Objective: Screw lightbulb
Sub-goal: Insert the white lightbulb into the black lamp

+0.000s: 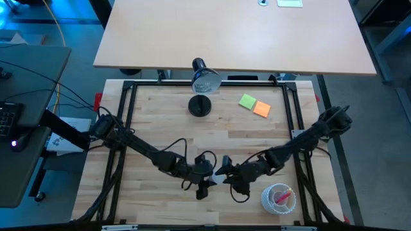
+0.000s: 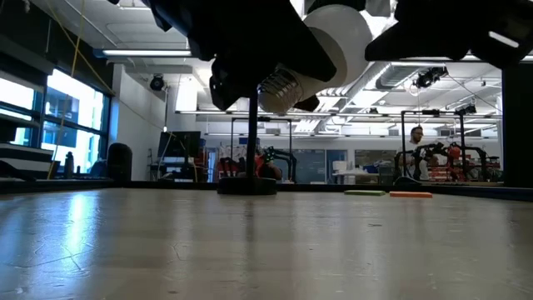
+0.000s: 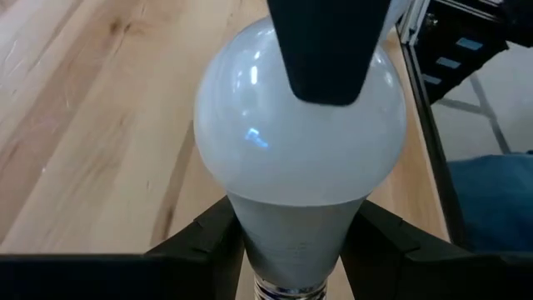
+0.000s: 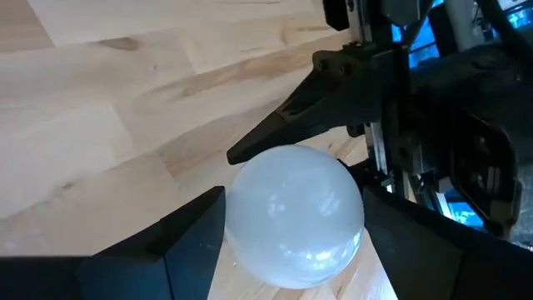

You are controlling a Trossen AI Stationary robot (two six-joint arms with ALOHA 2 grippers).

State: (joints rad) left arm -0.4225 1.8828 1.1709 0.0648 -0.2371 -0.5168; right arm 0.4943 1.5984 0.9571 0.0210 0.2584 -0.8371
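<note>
Handover moment: small white frosted lightbulb (image 3: 300, 125) with a silvery screw base hung in the air above the wooden table (image 1: 160, 115), low in the middle of the high view, caught between both arms. Left gripper (image 1: 204, 172) had its dark fingers (image 3: 200, 242) clamped on the bulb's tapered neck just above the thread, one on each side, in the left wrist view. Right gripper (image 1: 225, 168) sat straight across at its 3 o'clock, fingers (image 4: 179, 229) spread wide and flanking the round globe, in the right wrist view; whether the pads actually pressed on the glass could not be told, so I call it a straddle, not a sure hold. Bulb's long axis looked tilted, globe end toward the right gripper, screw base (image 2: 279, 83) down and toward the left one in the low view. Black desk lamp (image 1: 205, 80) with round base stood well apart at 12 o'clock from the pair, at the far table edge, head facing the camera. Green and orange sticky notes (image 1: 254, 104) lay at 1 o'clock, clear plastic cup with pink contents (image 1: 279, 197) at 4 o'clock, near the right arm. Judgement: base has to end up free and aimed at the lamp socket, so the globe-side grip matters most next; both arms equally near the bulb.
</note>
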